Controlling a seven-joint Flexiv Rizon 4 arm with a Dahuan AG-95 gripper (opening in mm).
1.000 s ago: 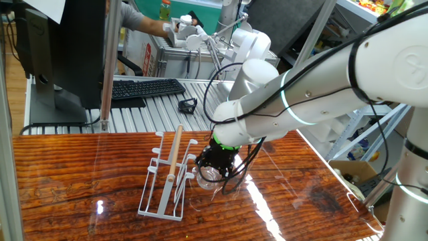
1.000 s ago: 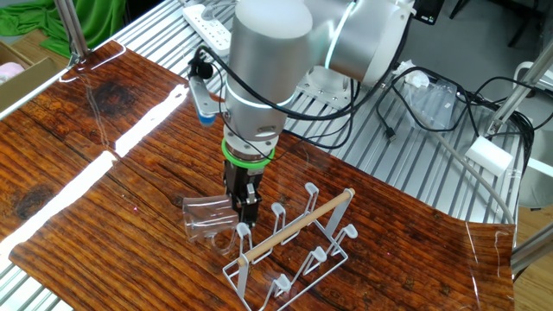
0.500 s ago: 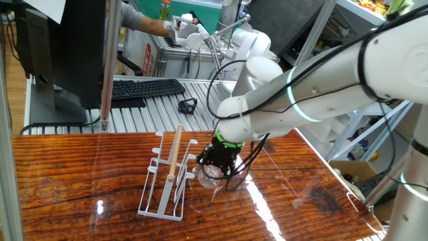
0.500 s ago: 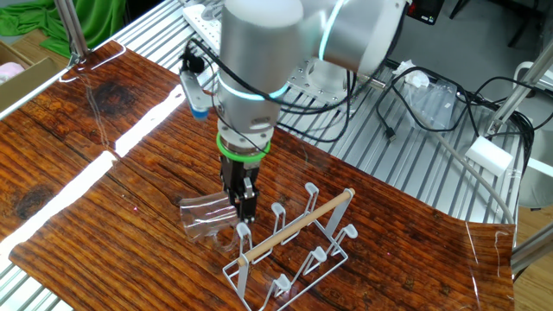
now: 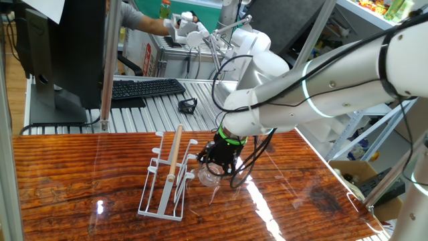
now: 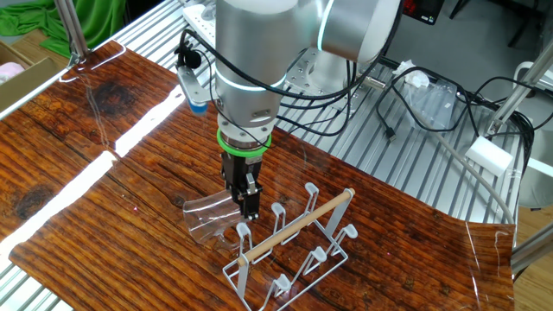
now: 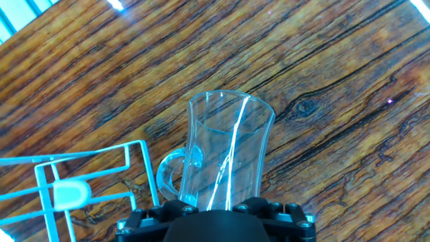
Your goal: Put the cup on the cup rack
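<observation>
The gripper (image 6: 250, 206) pinches the clear glass cup (image 6: 210, 218) at its base end, holding it on its side just above the wooden table (image 6: 104, 173). The cup's mouth points away from the white wire cup rack (image 6: 298, 250). Its handle (image 7: 171, 176) appears to sit just beside a rack peg, though contact is unclear.

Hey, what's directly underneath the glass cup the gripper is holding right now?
Below the cup, seen through the clear glass, is bare wooden table. The cup rack stands beside it, not underneath. The gripper covers the cup's near end, so that part stays hidden.
</observation>
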